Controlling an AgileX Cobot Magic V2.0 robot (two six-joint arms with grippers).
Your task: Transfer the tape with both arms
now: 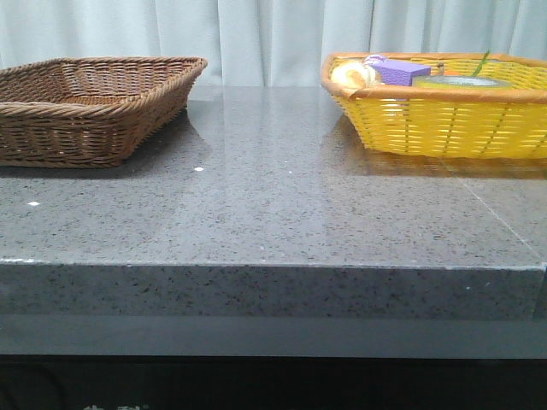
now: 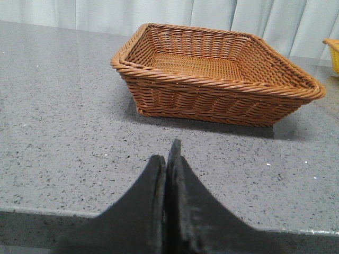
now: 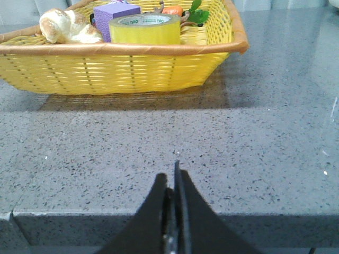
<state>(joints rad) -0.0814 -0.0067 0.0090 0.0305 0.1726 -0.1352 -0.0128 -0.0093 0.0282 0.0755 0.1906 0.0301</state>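
Spanning the whole front view, a speckled grey stone tabletop (image 1: 273, 213) carries two baskets set well apart, with pale pleated curtains (image 1: 256, 38) closing off the room behind. A faint seam line crosses the polished surface toward its right side, and small glints of light dot the left half. The thick front edge of the slab drops to a darker band below.

At the far left stands a brown wicker basket (image 1: 85, 107), its woven floor bare in the left wrist view. At the far right stands a yellow woven basket (image 1: 444, 120) with an orange-tan rim. Inside it lies the tape (image 3: 148, 29), flat on its side with the white, green-lettered core facing up, just beside a purple block (image 3: 114, 15). A bread roll (image 3: 66, 27) lies at one end of that basket, and green leaves (image 3: 198, 15) with a small orange item (image 3: 172, 10) sit behind the roll of tape.

Neither arm appears in the front view. The left tool (image 2: 167, 159) hangs above the near edge of the tabletop, its dark pointed fingers pressed together and holding nothing. The right tool (image 3: 172, 182) sits likewise over the near edge, fingers closed on nothing, facing the yellow basket.
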